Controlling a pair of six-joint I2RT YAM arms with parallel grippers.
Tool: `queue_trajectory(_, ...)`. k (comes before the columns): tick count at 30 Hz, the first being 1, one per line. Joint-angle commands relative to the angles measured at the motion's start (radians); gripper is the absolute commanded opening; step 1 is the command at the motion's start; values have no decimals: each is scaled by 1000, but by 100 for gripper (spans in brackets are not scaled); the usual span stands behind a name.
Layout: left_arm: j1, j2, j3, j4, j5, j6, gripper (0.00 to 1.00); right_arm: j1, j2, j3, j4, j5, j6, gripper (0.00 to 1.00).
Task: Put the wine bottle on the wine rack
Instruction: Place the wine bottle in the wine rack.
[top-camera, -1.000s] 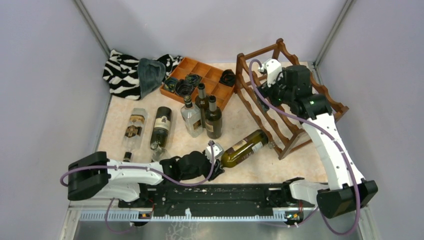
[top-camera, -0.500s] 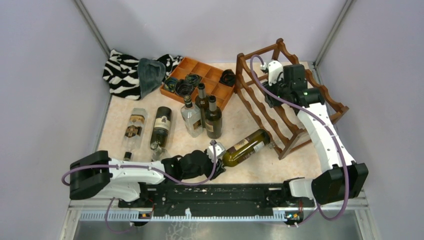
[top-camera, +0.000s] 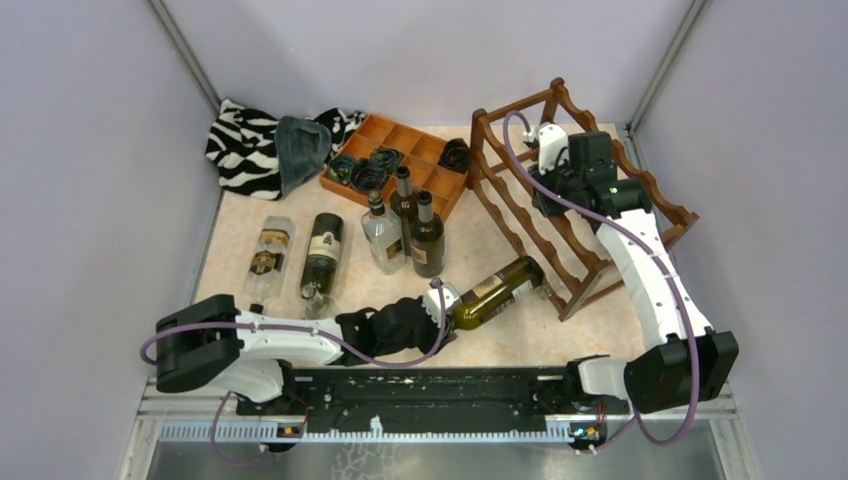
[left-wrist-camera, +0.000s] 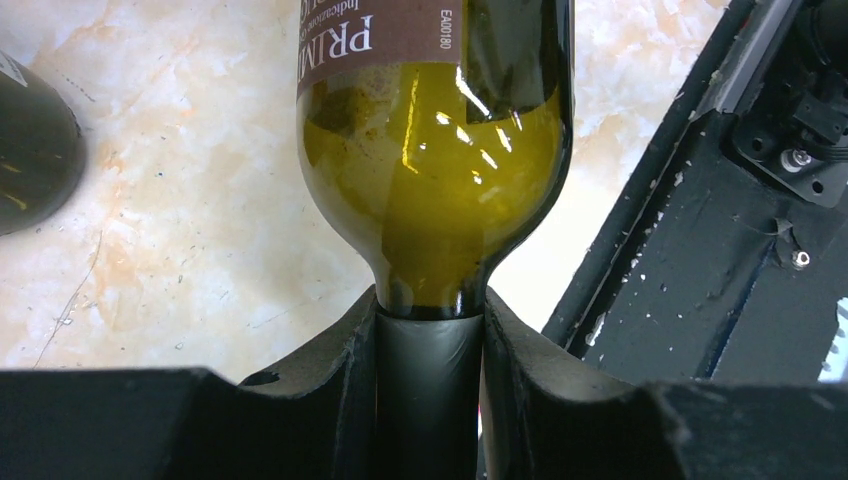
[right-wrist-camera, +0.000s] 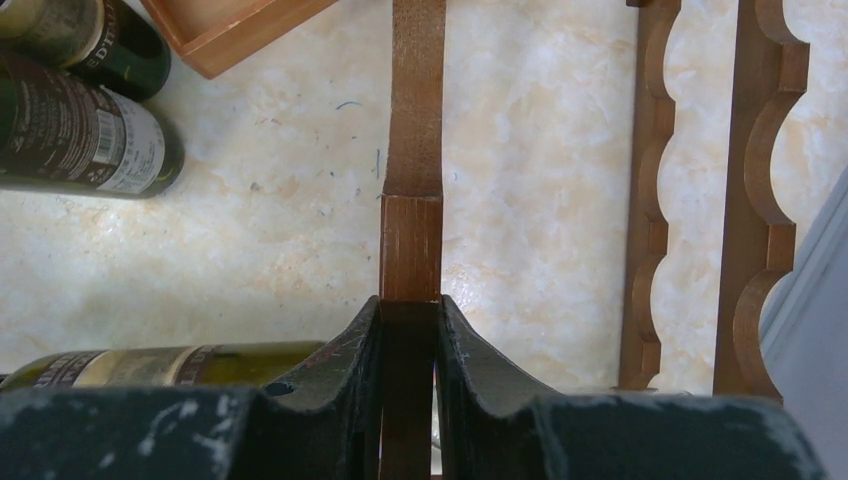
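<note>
The left hand (top-camera: 438, 304) is clamped on the neck of the wine bottle (top-camera: 497, 289), which lies sideways in the lower middle of the picture, fat end pointing up-right at the foot of the wine rack (top-camera: 530, 240), whose bar the right hand (right-wrist-camera: 408, 330) squeezes.

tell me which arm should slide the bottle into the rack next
Left. The left gripper holds the wine bottle by its neck, base aimed at the wine rack; the right gripper is clamped on a rack rail.

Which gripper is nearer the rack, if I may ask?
Right: the right gripper clamps a bar of the rack; the left gripper holds the bottle by its neck, short of the rack.
</note>
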Motion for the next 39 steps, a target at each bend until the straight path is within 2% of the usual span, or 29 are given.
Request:
queue_trajectory(1,-1,20,76,118,-40,-12,0,-5,-90,7,-21,-29,-2,2)
queue_trajectory(21,-1,183,193,93,-55,-71,0,-13,-190,-37,-36,-80,-7,0)
queue_trajectory(39,16,383,418,90,-130,-17,0,-13,-224,-71,-36,-161,-12,0)
